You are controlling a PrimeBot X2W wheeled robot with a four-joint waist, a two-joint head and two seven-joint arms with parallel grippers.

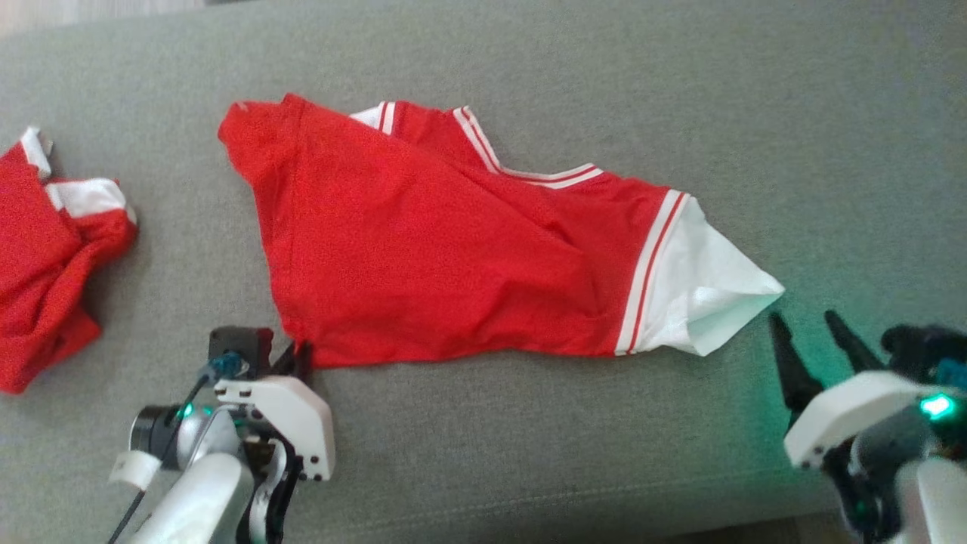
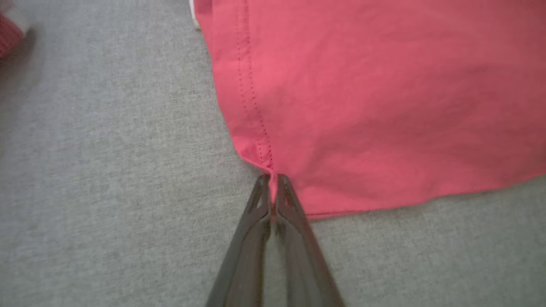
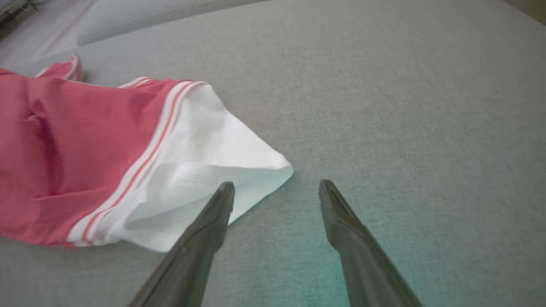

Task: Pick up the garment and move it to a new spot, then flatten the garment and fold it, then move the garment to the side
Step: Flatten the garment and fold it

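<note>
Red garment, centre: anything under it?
The red garment lies on the grey surface. At its far edge a folded-under layer with white striped trim peeks out. The rest beneath is covered; cannot tell.

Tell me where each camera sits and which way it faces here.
Head view: on the robot's head, looking down at the red garment on the grey surface; left tool and right tool show.
Left wrist view: along the left tool's shut fingers, pinching the garment's corner.
Right wrist view: along the right tool's open fingers, toward the white sleeve.
Shared: head and right wrist views both show that sleeve.
</note>
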